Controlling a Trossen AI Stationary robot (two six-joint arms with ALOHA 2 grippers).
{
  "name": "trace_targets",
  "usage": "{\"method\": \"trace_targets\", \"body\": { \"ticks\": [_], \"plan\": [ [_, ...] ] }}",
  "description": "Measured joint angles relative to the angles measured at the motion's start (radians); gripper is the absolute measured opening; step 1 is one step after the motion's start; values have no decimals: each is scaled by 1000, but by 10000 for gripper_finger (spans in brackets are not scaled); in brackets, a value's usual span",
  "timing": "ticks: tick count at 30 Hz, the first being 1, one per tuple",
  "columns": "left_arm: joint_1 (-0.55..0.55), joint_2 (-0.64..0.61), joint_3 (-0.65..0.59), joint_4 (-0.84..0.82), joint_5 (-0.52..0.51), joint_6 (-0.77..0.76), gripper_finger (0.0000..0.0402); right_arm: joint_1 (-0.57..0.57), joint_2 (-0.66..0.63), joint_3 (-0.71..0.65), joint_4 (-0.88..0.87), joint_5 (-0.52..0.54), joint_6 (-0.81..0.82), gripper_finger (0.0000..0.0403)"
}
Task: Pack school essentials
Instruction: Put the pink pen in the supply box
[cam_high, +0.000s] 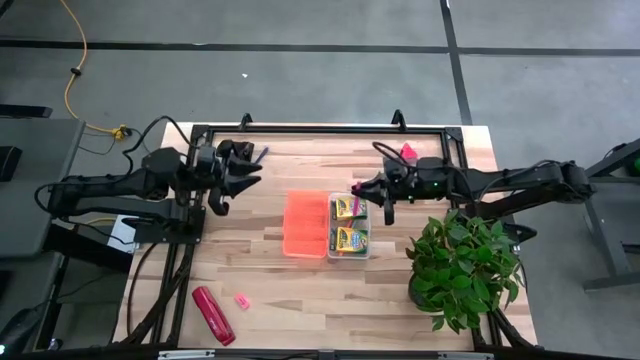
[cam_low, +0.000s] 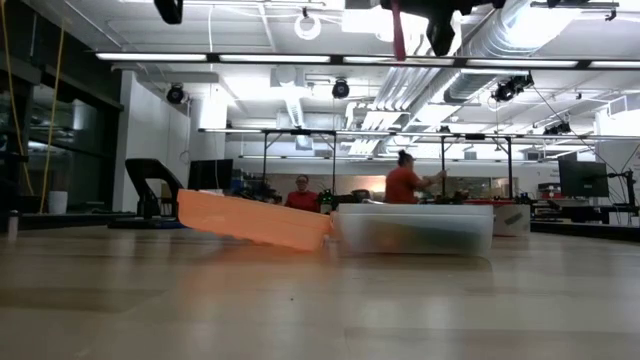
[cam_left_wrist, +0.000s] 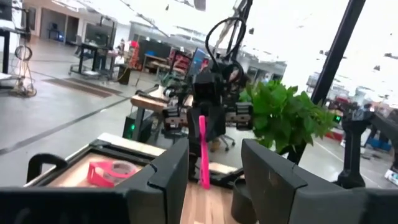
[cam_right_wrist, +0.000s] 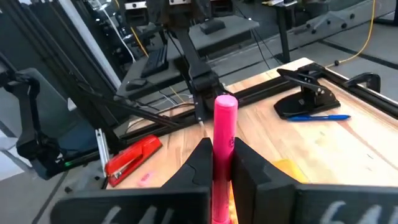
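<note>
Setting: robotics lab or open industrial workshop hall.

Evidence:
- Wooden counter (cam_high: 270, 270), centre of the high view, bounded by a black metal frame (cam_high: 330, 128) with two dark robot arms mounted at left and right.
- Grey concrete floor (cam_high: 300, 80) marked with dark lines, upper half of the high view; yellow cable (cam_high: 72, 60) at upper left.
- Exposed ducts (cam_low: 520, 25) and strip lights (cam_low: 250, 57) across the top of the low view.
- Further framed workstations (cam_low: 300, 150) mid-picture in the low view, two people in red tops (cam_low: 403, 183) among them.
- Computer monitor (cam_low: 582, 178) at right edge.
</note>
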Motion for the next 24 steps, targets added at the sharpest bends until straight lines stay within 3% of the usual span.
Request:
{"method": "trace_targets", "body": {
  "ticks": [6,13,17,24],
  "plan": [
    [1,0,0,4,-2,0,136,-2,1,26,-33,1,43,5],
    [1,0,0,2,-2,0,136,-62,83,7,-293,7,440,5],
    [1,1,0,0,-2,0,136,-68,165,-34,-293,-33,639,6],
    [1,1,0,0,-3,0,136,-72,271,-50,-330,-47,819,9]
  ]
}}
